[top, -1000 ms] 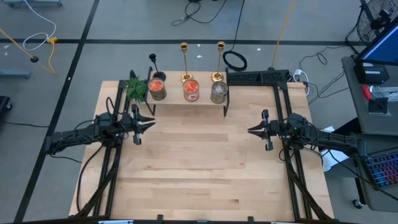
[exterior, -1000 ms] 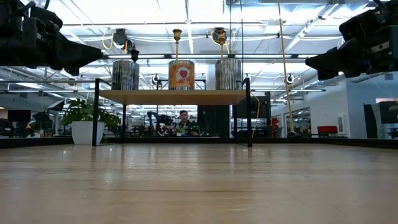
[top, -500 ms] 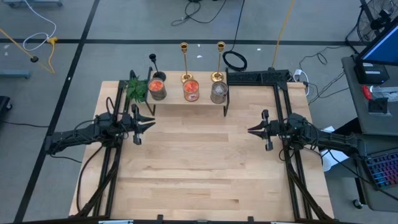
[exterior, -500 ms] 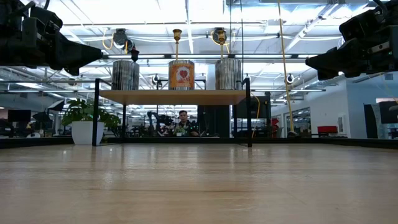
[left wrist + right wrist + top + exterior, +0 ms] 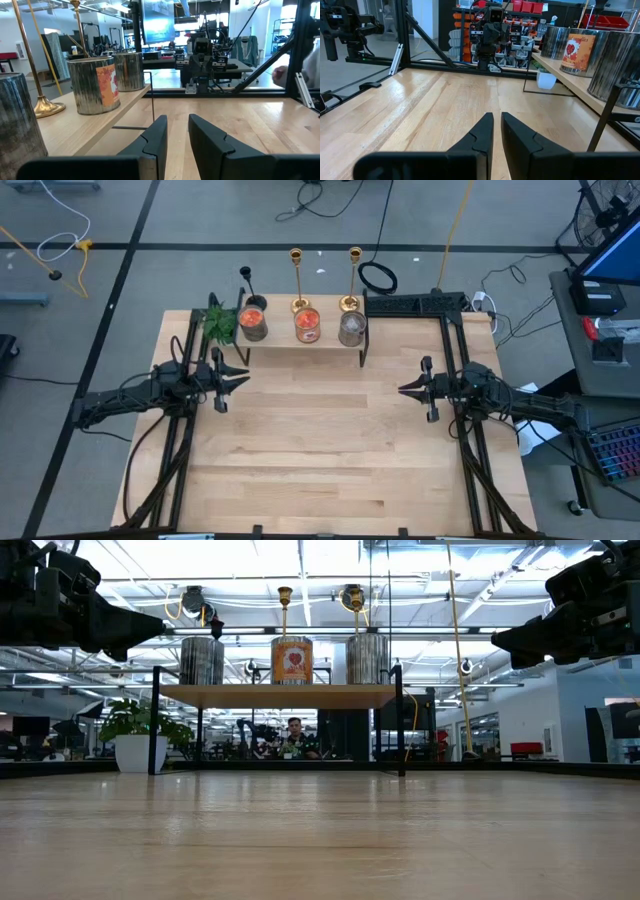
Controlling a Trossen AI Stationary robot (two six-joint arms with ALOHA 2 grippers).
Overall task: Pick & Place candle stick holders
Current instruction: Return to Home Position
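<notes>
Two gold candle stick holders [image 5: 297,280] [image 5: 353,278] and a shorter black one [image 5: 247,283] stand upright on their round bases at the far side of a raised wooden shelf [image 5: 300,343], behind three candle jars. They also show in the low view [image 5: 285,600] [image 5: 354,598] [image 5: 216,625]. One gold base [image 5: 45,106] rests on the shelf board. My left gripper [image 5: 243,377] [image 5: 177,120] hovers at the table's left, slightly open and empty. My right gripper [image 5: 402,390] [image 5: 497,116] hovers at the right, empty, its fingers all but together.
Three candle jars [image 5: 254,320] [image 5: 307,325] [image 5: 351,328] stand in a row on the shelf in front of the holders. A potted green plant [image 5: 220,323] stands beside the shelf's left leg. Bare wooden table [image 5: 320,440] lies between and in front of the arms.
</notes>
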